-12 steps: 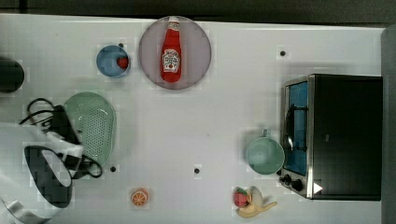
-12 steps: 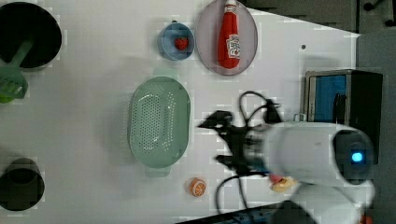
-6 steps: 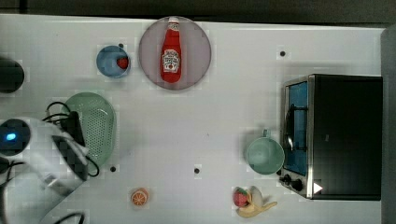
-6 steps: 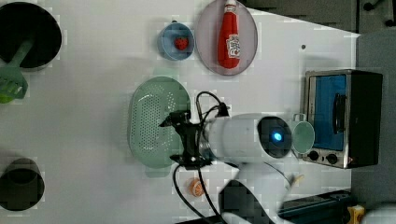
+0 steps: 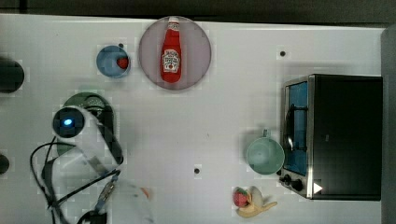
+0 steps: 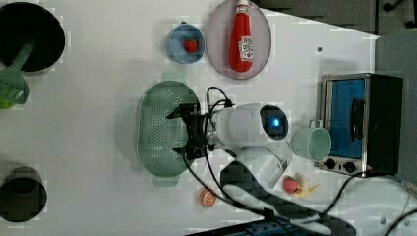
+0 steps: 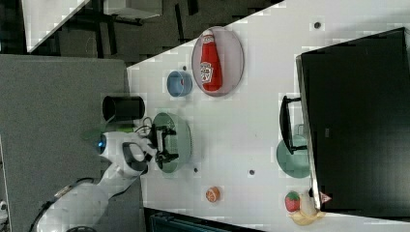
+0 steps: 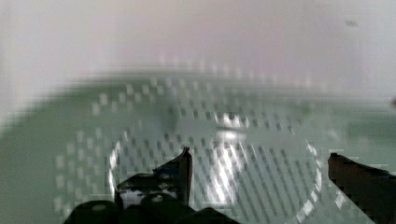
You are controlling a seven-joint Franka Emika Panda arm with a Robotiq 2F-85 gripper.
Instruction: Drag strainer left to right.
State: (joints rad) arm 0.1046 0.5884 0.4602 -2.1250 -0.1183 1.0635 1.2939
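Arm swung over strainer [image 6: 160, 130] since earlier frame; pincer [image 6: 189, 129] still open, spread wide inside bowl, left-center of left view. We judge: approach step; next lower, press, drag.

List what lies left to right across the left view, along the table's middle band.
Strainer → gripper, its jaws open over the strainer's right side → mug → toaster oven.
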